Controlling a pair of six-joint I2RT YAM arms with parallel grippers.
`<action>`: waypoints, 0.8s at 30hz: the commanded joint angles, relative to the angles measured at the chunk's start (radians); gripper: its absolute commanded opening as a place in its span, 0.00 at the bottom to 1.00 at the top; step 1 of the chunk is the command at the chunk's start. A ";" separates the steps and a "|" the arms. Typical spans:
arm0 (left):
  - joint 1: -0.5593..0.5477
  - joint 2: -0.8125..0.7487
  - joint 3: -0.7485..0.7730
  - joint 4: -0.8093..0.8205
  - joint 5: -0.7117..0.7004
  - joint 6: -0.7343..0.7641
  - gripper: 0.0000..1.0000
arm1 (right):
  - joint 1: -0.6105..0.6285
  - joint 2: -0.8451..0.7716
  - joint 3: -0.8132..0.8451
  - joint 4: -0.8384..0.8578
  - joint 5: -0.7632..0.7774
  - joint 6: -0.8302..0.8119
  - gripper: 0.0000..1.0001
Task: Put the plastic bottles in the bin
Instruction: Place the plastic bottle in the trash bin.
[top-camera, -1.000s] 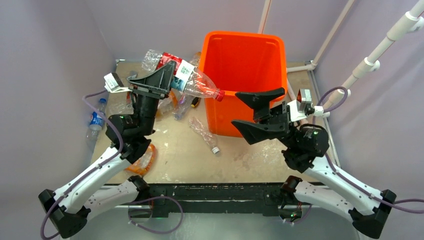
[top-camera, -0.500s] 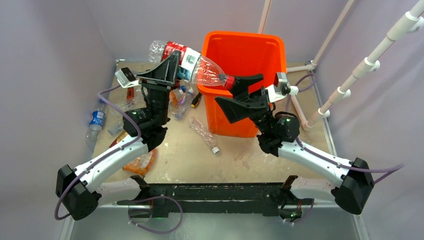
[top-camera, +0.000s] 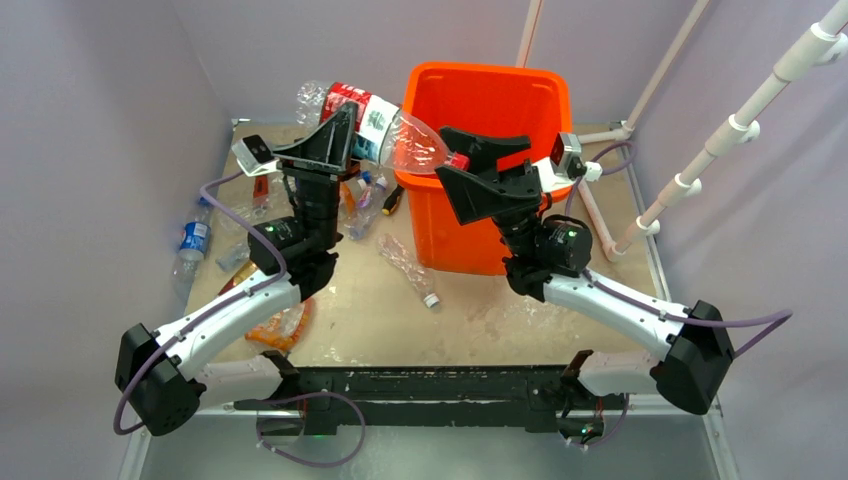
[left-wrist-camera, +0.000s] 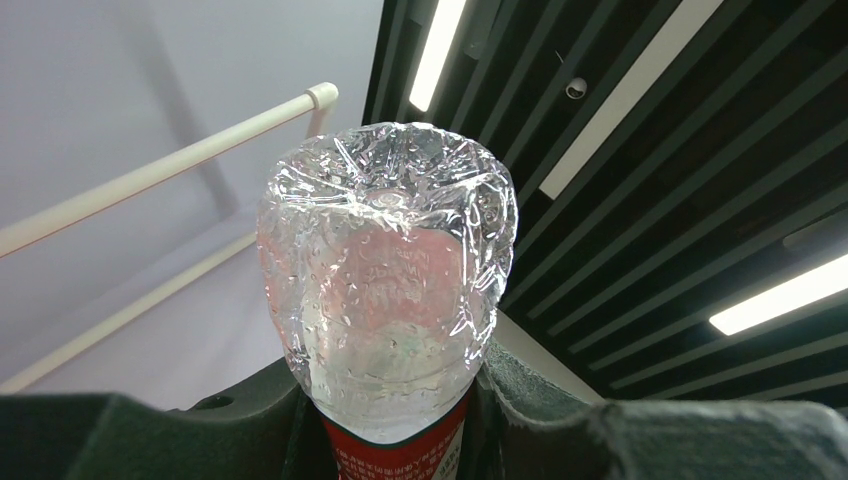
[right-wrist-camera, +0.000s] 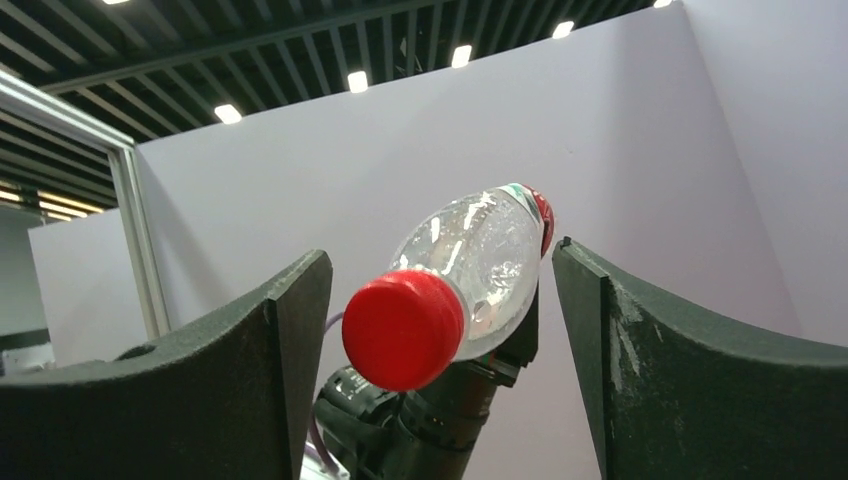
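Gripping a red-labelled bottle (top-camera: 372, 118) around its middle, the left gripper (top-camera: 338, 148) holds it tilted in the air just left of the bin (top-camera: 487, 68). The base points away from the bin and the neck reaches over the bin's left rim. The right gripper (top-camera: 442, 153) stands open at that rim, one finger on either side of the neck. The right wrist view shows the red cap (right-wrist-camera: 403, 328) plainly: it hangs between the spread fingers (right-wrist-camera: 690, 370), touching neither. The left wrist view shows the crinkled clear base, with the left gripper pressed against both sides of the label. On the counter (top-camera: 480, 310) left of the bin lie more bottles, a clear one (top-camera: 408, 268) near its front corner and a blue-labelled one (top-camera: 189, 243) well apart.
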 joint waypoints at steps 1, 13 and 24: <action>-0.008 -0.004 -0.004 0.066 0.028 -0.031 0.00 | 0.008 0.001 0.041 0.041 0.024 0.007 0.79; -0.012 -0.082 -0.007 -0.166 0.045 0.040 0.78 | 0.008 -0.105 0.057 -0.177 -0.006 -0.094 0.00; -0.011 -0.429 0.121 -1.035 -0.273 0.436 0.99 | 0.008 -0.336 0.468 -1.269 0.288 -0.545 0.00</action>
